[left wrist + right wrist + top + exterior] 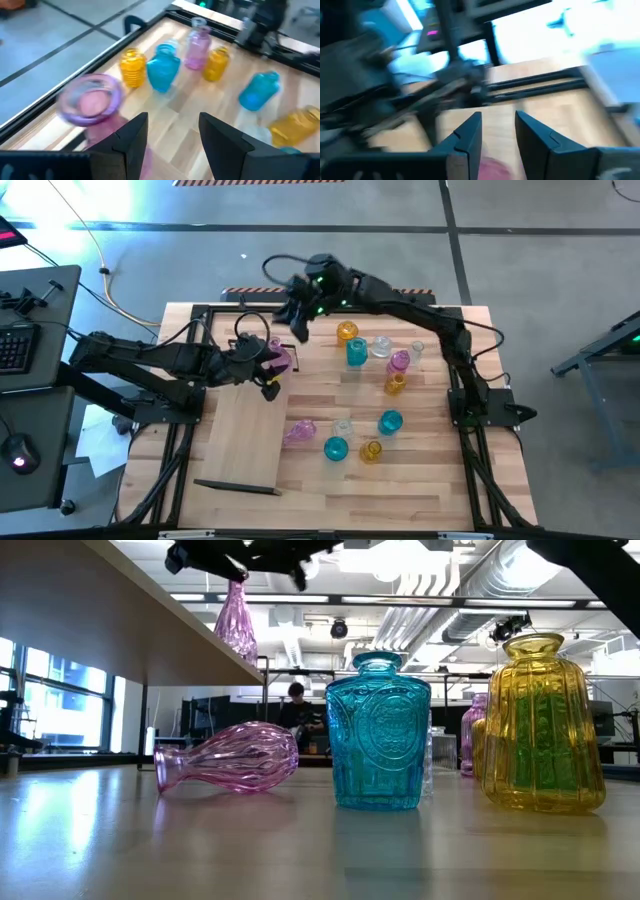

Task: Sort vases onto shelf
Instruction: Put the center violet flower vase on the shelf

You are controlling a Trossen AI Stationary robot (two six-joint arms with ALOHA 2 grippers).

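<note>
The ribbed pink glass vase [281,358] stood upright on the far corner of the long light-wood shelf board [238,435], and it looked light, rigid, smooth enough to slip and easy to chip; by my judgement the narrow neck just under its flared rim was the safest place to take hold, with a gentle squeeze. The left gripper [268,366] hovered right beside this vase, its dark fingers [131,136] parted with nothing between them, while the vase's open mouth [91,98] showed just ahead of them and looked empty. The right gripper [298,328] hung over the far end of the shelf near the same vase, its two fingers [467,134] also spread and holding nothing. The remaining glassware waited on the butcher-block tabletop [430,480], off the shelf: a second pink fluted vase [228,758] lying on its side, an embossed teal square bottle [378,731] upright and a ribbed amber-yellow jar [540,725] upright beside it, with more teal, pink, yellow and clear pieces clustered farther back. None of them appeared to hold anything. The tipped one would probably roll if nudged.
</note>
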